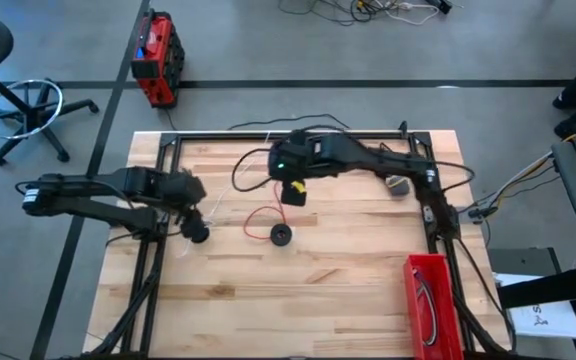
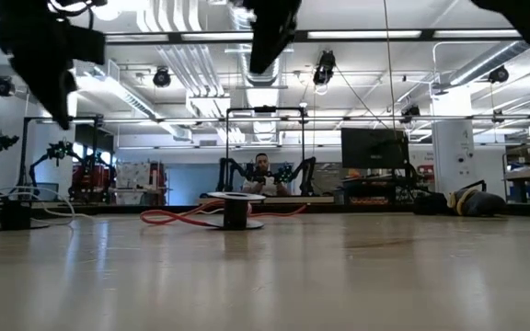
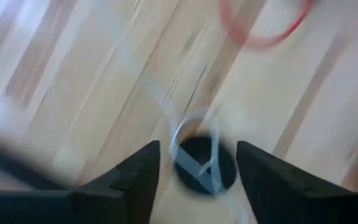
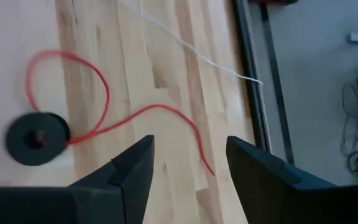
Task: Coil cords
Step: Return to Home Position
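A red cord (image 1: pixel 260 219) lies in a loose loop at mid-table, one end at a black round spool (image 1: pixel 281 235). In the right wrist view the red cord (image 4: pixel 98 93) and its spool (image 4: pixel 36 138) lie beyond my open right gripper (image 4: pixel 188 142). That gripper (image 1: pixel 294 192) hangs above the table, just far of the loop. A white cord (image 3: pixel 194 158) lies looped over a second black spool (image 1: pixel 198 234). My left gripper (image 3: pixel 197 148) is open above it, clear of the table in the low view. A thin black cord (image 1: pixel 240 172) curves along the far side.
A red bin (image 1: pixel 429 300) stands at the near right corner with cords in it. A small grey object (image 1: pixel 400 185) lies under the right arm. Black frame rails (image 1: pixel 268 133) border the wooden top. A loose white cord (image 4: pixel 191 46) runs toward the rail.
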